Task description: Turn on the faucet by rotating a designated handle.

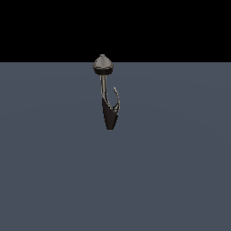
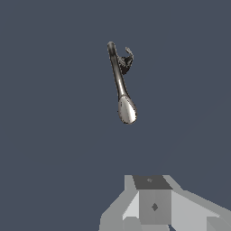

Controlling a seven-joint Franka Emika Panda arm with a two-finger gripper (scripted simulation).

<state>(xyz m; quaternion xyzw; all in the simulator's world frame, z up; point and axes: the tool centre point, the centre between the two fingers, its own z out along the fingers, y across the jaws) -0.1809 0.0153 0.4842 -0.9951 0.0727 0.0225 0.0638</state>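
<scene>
Standing well apart from the jaws (image 2: 153,212), faucet (image 1: 108,113), handle (image 1: 117,97) untouched, jaw spread indiscernible

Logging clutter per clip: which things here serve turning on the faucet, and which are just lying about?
Job:
- faucet
- handle
- end effector, apart from the faucet

Lying about:
- nothing else in either view; only the grey floor

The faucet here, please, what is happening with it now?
Nothing is handling it at this moment. The faucet stands alone on the grey floor, its thin curved handle branching off the dark cone body toward the exterior view's right. The robot arm does not appear in the exterior view. In the wrist view, the tool is only partly visible and well apart from the faucet, so the handle is not yet touched.
</scene>
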